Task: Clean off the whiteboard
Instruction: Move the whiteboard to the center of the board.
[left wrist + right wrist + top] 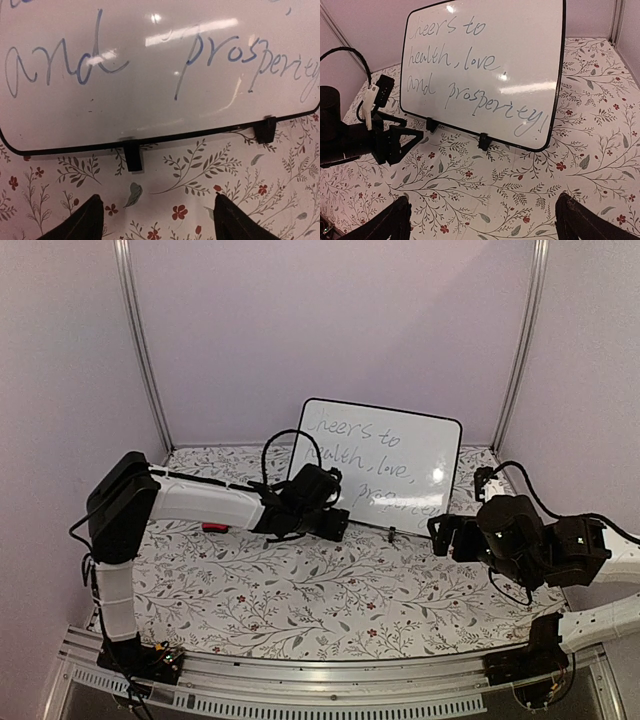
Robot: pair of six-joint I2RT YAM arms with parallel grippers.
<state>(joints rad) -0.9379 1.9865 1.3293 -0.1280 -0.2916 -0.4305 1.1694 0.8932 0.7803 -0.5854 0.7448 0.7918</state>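
- Overhead, your left arm [200, 502] hides the lower-left corner and first letters of the whiteboard [400, 455].
- The left wrist view crops the board's top, and shows only the tips of your left gripper [156, 220].
- Red object [215, 527] beside that arm: too small to identify.

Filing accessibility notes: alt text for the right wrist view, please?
A whiteboard stands on a floral table cover, handwritten with "cheers to health, love, and prosperity!". The left gripper, open and empty, sits near its lower left corner.

White arm links [205, 502], black joints [120, 505], looping black cables [342, 48], black triangular pincer fingers [80, 222]
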